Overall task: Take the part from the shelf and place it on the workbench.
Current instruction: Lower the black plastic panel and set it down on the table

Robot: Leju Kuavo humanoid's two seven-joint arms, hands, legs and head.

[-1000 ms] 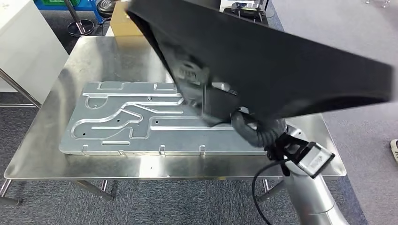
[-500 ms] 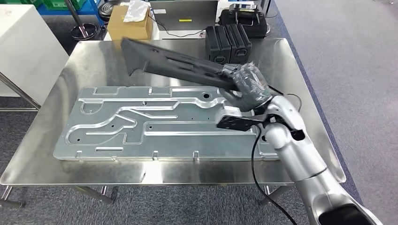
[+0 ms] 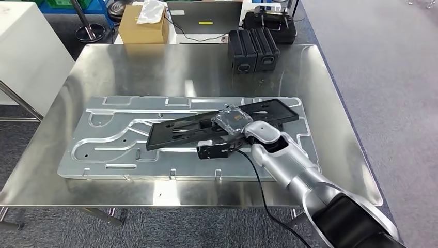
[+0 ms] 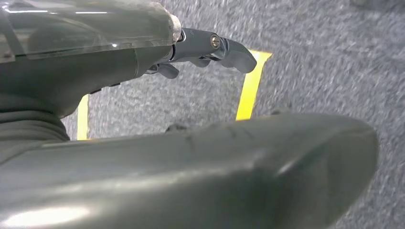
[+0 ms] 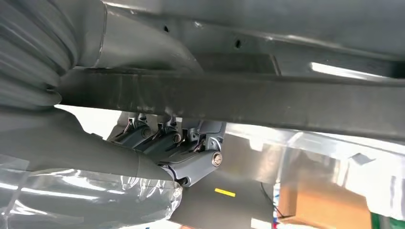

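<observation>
On the desk (image 3: 129,67), a large silver stamped metal plate (image 3: 119,139) lay flat, and everything else is best placed against it. Across the plate's middle and right portion rested the black part (image 3: 175,130), a long flat panel with slots, running at a slant from the plate's lower-middle area up toward its far right corner. The right robot hand (image 3: 232,121), wrapped in clear plastic, sat over the middle of the part with its fingers clasped around the panel; in the right wrist view, the fingers (image 5: 191,143) curled against the underside of the dark part (image 5: 239,100), which crossed the frame just above them. The silver right arm reached in over the plate's near right edge, with a black cable trailing beside it.

Beyond the plate, near the desk's far edge, stood two black cases (image 3: 254,49). Farther back, off the desk, sat a brown cardboard box (image 3: 142,26).

The left robot hand (image 4: 143,57) hung over grey carpet marked with yellow tape (image 4: 250,88), its fingers partly curled and apart, holding nothing.
</observation>
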